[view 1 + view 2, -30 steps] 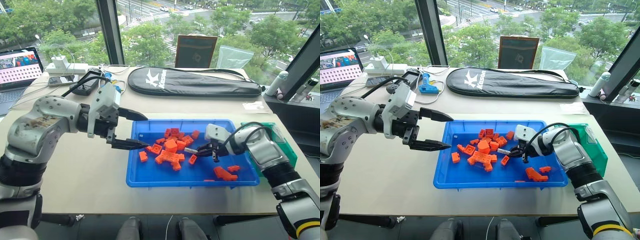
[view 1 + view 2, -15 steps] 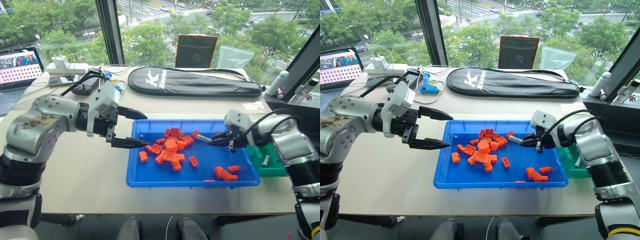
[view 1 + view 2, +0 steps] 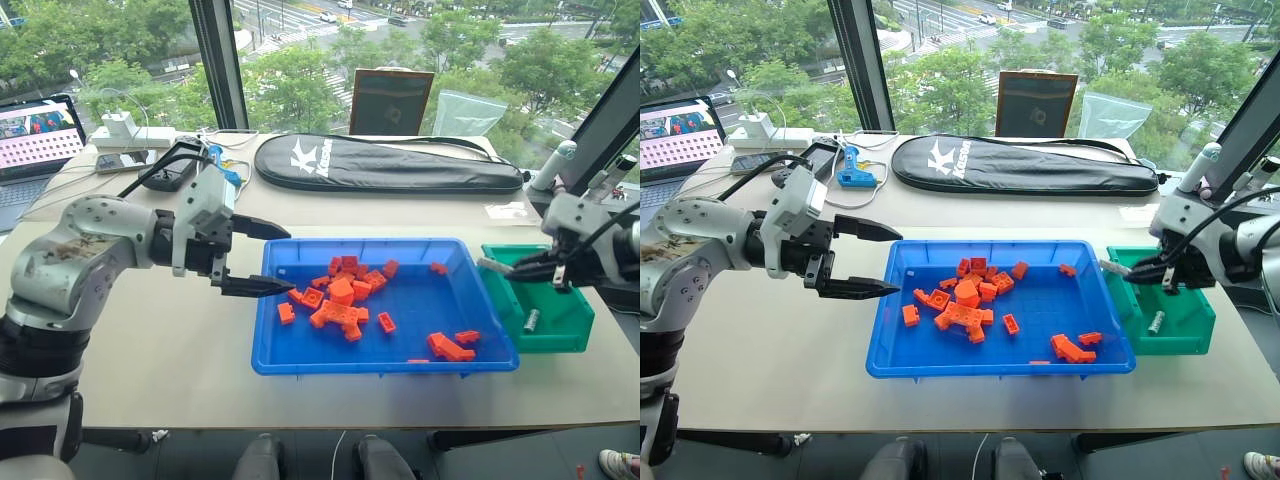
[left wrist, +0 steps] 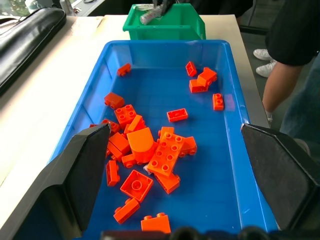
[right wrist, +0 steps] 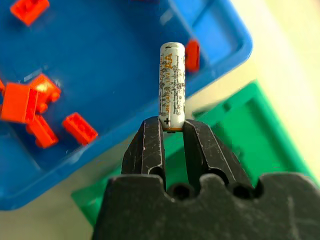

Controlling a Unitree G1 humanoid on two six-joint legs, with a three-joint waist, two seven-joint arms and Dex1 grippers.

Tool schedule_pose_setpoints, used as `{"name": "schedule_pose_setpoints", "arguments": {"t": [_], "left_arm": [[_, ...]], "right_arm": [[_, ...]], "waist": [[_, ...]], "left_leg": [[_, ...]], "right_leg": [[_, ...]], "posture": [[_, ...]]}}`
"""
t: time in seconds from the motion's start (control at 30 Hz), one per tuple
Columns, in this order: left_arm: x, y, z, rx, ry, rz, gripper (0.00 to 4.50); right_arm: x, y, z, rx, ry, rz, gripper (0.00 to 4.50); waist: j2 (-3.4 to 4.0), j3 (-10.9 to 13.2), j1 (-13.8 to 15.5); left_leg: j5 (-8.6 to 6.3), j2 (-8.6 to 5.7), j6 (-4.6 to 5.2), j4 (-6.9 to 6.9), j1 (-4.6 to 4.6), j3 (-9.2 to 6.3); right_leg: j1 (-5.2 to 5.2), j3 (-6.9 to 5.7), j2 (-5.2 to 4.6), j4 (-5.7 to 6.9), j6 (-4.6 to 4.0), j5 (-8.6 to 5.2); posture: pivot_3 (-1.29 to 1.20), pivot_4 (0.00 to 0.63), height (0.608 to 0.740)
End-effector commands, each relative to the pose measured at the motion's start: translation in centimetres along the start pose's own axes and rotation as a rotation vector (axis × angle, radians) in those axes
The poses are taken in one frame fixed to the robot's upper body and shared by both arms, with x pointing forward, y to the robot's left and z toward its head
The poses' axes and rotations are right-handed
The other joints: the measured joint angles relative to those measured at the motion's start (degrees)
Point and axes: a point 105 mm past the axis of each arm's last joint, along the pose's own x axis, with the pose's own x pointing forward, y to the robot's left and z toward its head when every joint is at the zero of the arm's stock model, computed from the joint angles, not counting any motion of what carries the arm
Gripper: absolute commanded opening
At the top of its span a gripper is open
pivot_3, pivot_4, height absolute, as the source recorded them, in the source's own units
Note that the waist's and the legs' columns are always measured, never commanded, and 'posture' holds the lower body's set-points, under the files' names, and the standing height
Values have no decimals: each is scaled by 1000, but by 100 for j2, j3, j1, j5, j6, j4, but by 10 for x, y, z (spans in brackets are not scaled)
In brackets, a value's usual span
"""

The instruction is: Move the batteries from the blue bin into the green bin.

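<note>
Here the right claw [image 5: 172, 131] is clenched on a battery [image 5: 172, 86], pinching it by one end so that the rest of the cylinder sticks out past the black fingers [image 5: 149, 145]. In the head views that claw hangs above the far-left part of the green bin [image 3: 1185, 336], with the battery's free end reaching over the gap between the green bin and the blue bin [image 3: 940, 360]. A second battery [image 3: 1156, 322] lies on the floor of the green bin, well apart from the held one.

The left claw [image 3: 875, 260] hovers just outside the blue bin's left rim, its two fingers spread wide with nothing between them. From its wrist camera the whole length of the blue bin shows between the fingers, with the green bin at the far end.

The blue bin sits on the pale worktop [image 3: 770, 350] and holds orange bricks [image 3: 965, 300]: a heap toward its left half, a small group near the front right, and a single brick by the far right corner. I see no battery among them.

Behind the bins a long black racket bag [image 3: 1025, 165] lies across the worktop. A laptop [image 3: 675, 135] stands at the far left. A person's legs and shoes [image 4: 262, 55] show in the left wrist view, beside the worktop.
</note>
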Motion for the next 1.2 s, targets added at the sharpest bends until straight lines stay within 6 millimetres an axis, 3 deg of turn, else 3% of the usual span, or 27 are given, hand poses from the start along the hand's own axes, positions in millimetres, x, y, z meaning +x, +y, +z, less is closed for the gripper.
{"name": "schedule_pose_setpoints", "arguments": {"t": [0.03,0.2,0.37,0.57,0.63,0.77,0.87,0.93,0.97,1.1,1.2], "left_arm": [[-1,1,8,46,-22,12,4500],[-1,2,9,47,-21,15,4500],[-1,2,9,49,-17,14,4500],[-1,0,9,48,-14,14,4500],[-1,0,8,49,-11,13,4500],[-1,1,10,53,-12,14,4500],[-4,3,9,55,-4,24,4500],[-6,4,8,54,3,40,4500],[-7,6,6,52,10,53,4500],[-15,15,-8,49,87,114,4500],[-20,17,-11,51,102,125,4500]], "right_arm": [[-10,-6,2,-27,20,-53,230],[-7,-13,-12,-12,71,-102,230],[-18,-26,-19,24,73,-183,230],[-22,-26,-32,57,122,-178,230],[-20,-23,-37,58,144,-167,1236],[-15,-21,-33,55,131,-157,2564],[-21,-31,-13,-49,93,-225,3576],[-21,-35,16,-101,-9,-257,4324],[-19,-34,32,-118,-70,-251,4478],[13,-3,102,-205,-331,-98,4478],[41,23,127,-241,-420,4,4478]], "waist": [[0,0,-9],[0,0,6],[0,0,11],[0,0,11],[0,0,11],[0,0,-3],[0,0,-7],[2,1,-31],[2,1,-64],[2,0,-157],[1,0,-149]], "left_leg": [[0,0,0,0,0,0],[0,-1,0,0,1,0],[0,-2,0,0,1,0],[0,-2,0,0,1,0],[0,-2,0,0,1,0],[0,-1,0,0,1,0],[0,-1,0,0,2,0],[0,-1,0,0,2,1],[0,-1,0,0,2,2],[0,4,-1,-1,5,-7],[1,6,0,-4,7,-13]], "right_leg": [[0,0,0,0,1,0],[1,0,0,0,2,-1],[1,0,-2,0,2,-1],[2,0,-2,0,1,-1],[2,0,-2,0,2,-1],[1,0,-1,0,2,-1],[1,0,0,0,2,-1],[0,1,-1,1,3,-1],[-2,2,-1,2,3,-1],[2,0,7,4,5,-2],[4,-1,11,7,1,1]], "posture": [[0,150,733],[0,150,733],[0,150,733],[0,150,733],[0,150,733],[0,150,733],[0,150,733],[0,150,733],[0,150,733],[0,150,733],[0,150,733]]}}
